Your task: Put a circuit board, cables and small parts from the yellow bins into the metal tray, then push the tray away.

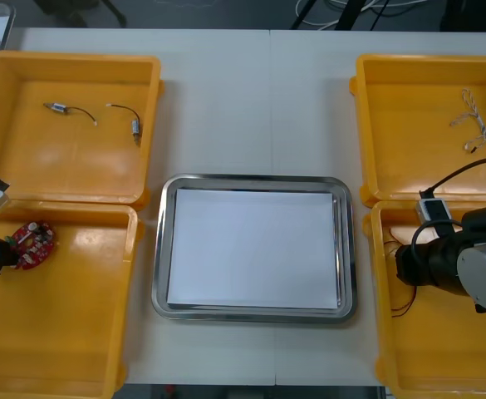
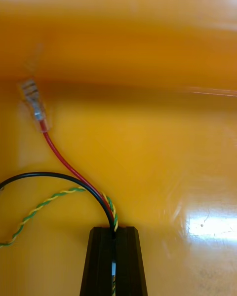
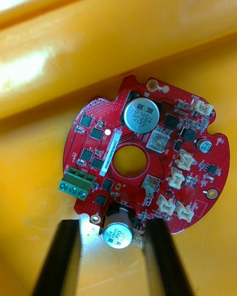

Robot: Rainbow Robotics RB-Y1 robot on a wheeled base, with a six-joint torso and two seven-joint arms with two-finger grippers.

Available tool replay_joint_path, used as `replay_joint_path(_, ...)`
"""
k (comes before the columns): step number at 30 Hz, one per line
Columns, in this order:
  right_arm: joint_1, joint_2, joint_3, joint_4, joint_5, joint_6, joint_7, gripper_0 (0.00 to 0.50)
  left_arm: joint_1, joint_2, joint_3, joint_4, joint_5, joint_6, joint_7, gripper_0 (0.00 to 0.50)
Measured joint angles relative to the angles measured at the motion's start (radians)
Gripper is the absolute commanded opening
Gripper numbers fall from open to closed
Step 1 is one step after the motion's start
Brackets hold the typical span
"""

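On the table, right in the middle: the metal tray [image 1: 161,249] lies flat, white inside, with nothing in it.
Around it: four yellow bins [image 1: 60,158], at 10, 8, 2 and 4 o'clock from the tray.
Circuit board: the round red circuit board [image 1: 33,243] [image 3: 148,180] lies flat in the 8 o'clock bin [image 1: 68,332], close to that bin's far wall.
Left claw: the left gripper [image 1: 8,248] [image 3: 109,224] is at 9 o'clock from the board. Its black fingers [image 3: 59,256] stand wide apart, one on each side of the board's near edge, squeezing nothing. In the front view the picture's edge cuts most of it off.
Right claw: the right gripper [image 2: 114,229] is low in the 4 o'clock bin [image 1: 442,357]. Its fingers are pressed together and pinch the cables [image 2: 109,208]: one red, one black, one twisted green and yellow.
Hard to see: in the front view the right arm [image 1: 467,266] hides its own fingers. The black and twisted cables run out of the wrist picture, so their ends are cut off. The red one ends in a clear plug [image 2: 32,98].
10 o'clock bin [image 1: 27,166]: two small metal parts [image 1: 56,107], each with a thin black wire.
2 o'clock bin [image 1: 417,125]: a thin pale twisted cable [image 1: 475,120], too small to tell its colours.
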Motion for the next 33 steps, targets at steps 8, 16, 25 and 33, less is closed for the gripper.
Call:
replay_joint_path(8,0.016,0.0,-0.075,-0.123,-0.013,0.2,0.0,0.0,0.003,0.0,0.0,0.001,0.0,0.0,0.0,0.0)
replay_joint_path(16,0.021,-0.014,-0.194,-0.265,-0.071,0.352,0.0,0.0,0.003,0.0,0.0,0.001,0.0,0.0,0.0,0.0)
replay_joint_path(25,0.022,-0.072,-0.371,-0.349,-0.237,0.463,0.0,0.0,0.003,0.0,0.0,-0.003,0.004,0.0,0.0,0.0)
replay_joint_path(33,0.023,-0.116,-0.417,-0.445,-0.288,0.477,0.0,0.0,0.004,0.0,0.055,-0.049,0.019,0.122,0.0,0.0)
